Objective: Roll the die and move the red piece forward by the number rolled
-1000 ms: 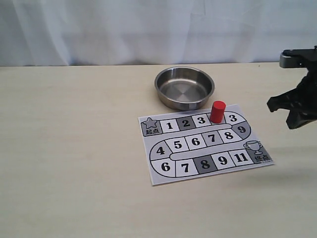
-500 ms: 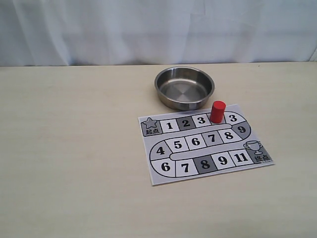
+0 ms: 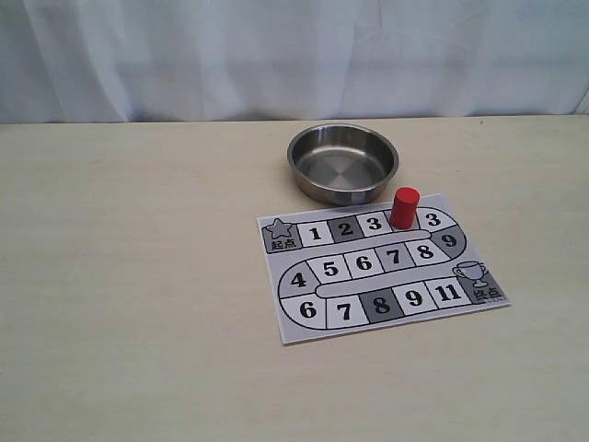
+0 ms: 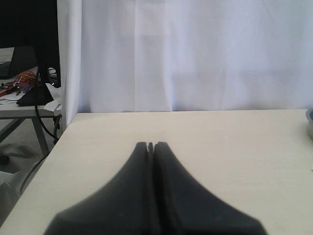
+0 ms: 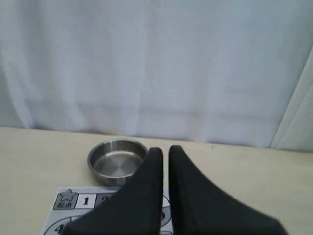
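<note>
Observed small plain red cylindrical piece (image 3: 404, 206) standing upright, right of centre in the exterior view. Placed on the top row of a printed paper game board with numbered squares (image 3: 382, 267), on the square between two squares both marked 3. Recorded as just below the lower right rim of a round shallow stainless-steel bowl (image 3: 342, 164), close to it but apart. Found board lying flat on a pale wooden tabletop (image 3: 138, 276), star square at its upper left corner, trophy square at its lower right. Noted white cloth backdrop (image 3: 276, 55) across the top of the frame.

Left wrist view: noted black left gripper (image 4: 150, 145) at lower centre, jaws pressed together with only a hairline seam, nothing between them, bare tabletop beyond.

Right wrist view: noted black right gripper (image 5: 165, 149) at lower centre, jaws drawn nearly together with a thin slit, nothing clamped. Seen past it: steel bowl at centre left, star corner of the board at lower left. Red piece not distinguishable in this view.
</note>
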Motion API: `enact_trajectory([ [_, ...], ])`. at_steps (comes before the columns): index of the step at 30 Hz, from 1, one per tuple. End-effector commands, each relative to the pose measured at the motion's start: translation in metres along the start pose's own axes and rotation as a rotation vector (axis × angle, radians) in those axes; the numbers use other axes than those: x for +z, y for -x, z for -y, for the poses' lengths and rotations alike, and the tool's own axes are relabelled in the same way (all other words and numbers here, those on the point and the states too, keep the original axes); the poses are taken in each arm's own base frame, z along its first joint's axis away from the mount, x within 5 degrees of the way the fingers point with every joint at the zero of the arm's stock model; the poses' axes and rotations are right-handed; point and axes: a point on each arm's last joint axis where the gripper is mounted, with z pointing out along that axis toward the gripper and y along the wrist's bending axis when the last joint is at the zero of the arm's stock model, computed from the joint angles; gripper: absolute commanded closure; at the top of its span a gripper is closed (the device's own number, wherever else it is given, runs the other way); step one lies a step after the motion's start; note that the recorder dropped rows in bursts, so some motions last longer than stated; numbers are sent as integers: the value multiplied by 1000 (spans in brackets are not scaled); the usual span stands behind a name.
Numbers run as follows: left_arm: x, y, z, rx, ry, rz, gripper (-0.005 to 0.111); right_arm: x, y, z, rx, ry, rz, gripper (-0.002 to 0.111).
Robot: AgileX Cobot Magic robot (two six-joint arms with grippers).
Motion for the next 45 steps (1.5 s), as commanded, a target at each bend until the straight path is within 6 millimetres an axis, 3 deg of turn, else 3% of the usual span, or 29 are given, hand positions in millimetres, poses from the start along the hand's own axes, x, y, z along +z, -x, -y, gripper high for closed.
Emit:
enact_trajectory([
  [1, 0, 3, 0, -2, 0, 17, 107, -28, -13, -5, -15, -3, 71, 104],
  [3, 0, 3, 0, -3, -1, 17, 107, -36, -21, -6, -20, -11, 115, 104],
  [6, 0, 3, 0, -3, -1, 17, 107, -27, -30, -5, -18, -8, 70, 104],
  [10, 0, 3, 0, -3, -1, 17, 107, 3, -45, -2, 20, -22, 139, 104],
  [16, 0, 3, 0, -3, -1, 17, 107, 45, -85, 4, 42, -63, 189, 104],
  [22, 0, 3, 0, -3, -1, 17, 107, 68, -128, 4, 42, -72, 103, 104],
  [30, 0, 3, 0, -3, -1, 16, 107, 86, -170, 8, 34, -128, 207, 104],
  [37, 0, 3, 0, -3, -1, 16, 107, 86, -172, 7, -63, -130, 173, 104],
  [45, 0, 3, 0, -3, -1, 16, 107, 88, -180, 7, 24, -124, 89, 104],
])
